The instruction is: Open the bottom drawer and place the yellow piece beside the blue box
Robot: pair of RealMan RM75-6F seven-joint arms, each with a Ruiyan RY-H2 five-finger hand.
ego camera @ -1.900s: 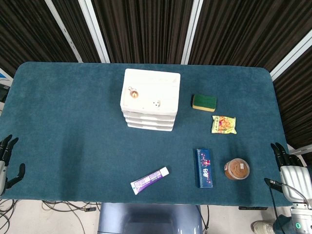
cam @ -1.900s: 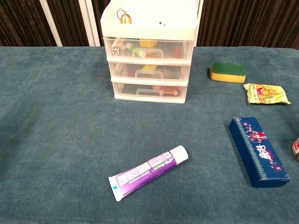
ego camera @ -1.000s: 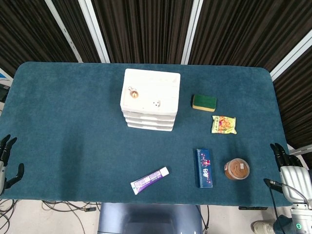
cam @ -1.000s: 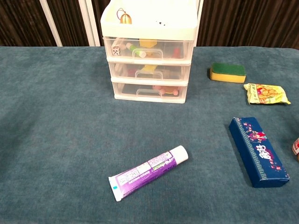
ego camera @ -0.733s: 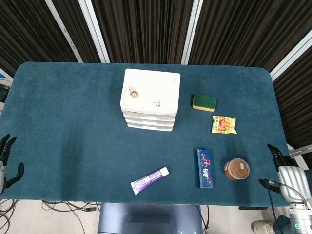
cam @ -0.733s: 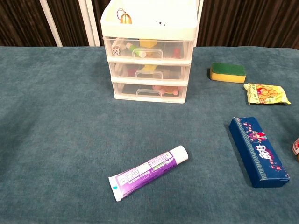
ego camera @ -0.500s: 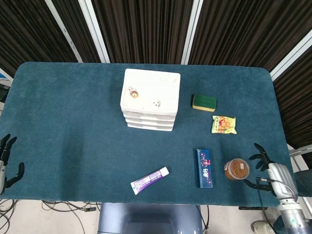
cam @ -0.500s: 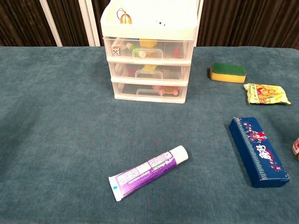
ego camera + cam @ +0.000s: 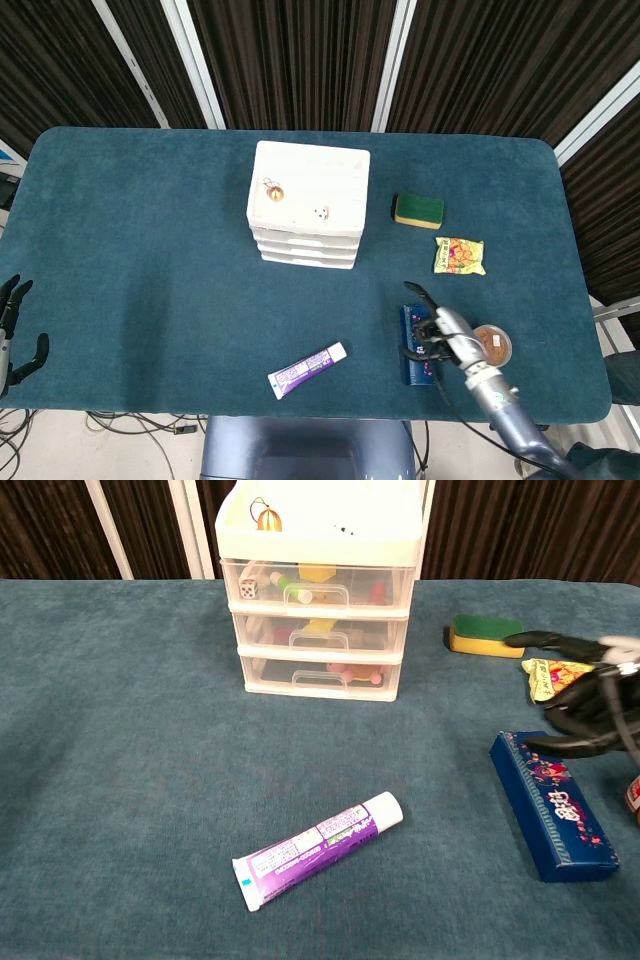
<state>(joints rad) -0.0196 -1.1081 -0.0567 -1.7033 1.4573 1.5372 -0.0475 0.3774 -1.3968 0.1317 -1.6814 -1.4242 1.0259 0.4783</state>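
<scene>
Your right robot hand hangs over the blue box, fingers spread and holding nothing; in the chest view its dark fingers reach toward the drawer unit from the right edge of the frame. Your left robot hand sits off the near-left corner of the surface, fingers apart and empty. The blue box lies lengthwise near the front edge, with a floral print on its lid whose writing is too small to read. Just right of it stands a round brown tub. Left of the box, the purple tube lies at a slant, its label unreadable, with open felt between them. Behind the right hand are the yellow snack packet and the green-and-yellow sponge. The white drawer unit stands well apart, centre-back, bottom drawer closed. A yellow piece shows through the middle drawer's front; whether one lies in the bottom drawer you cannot tell.
</scene>
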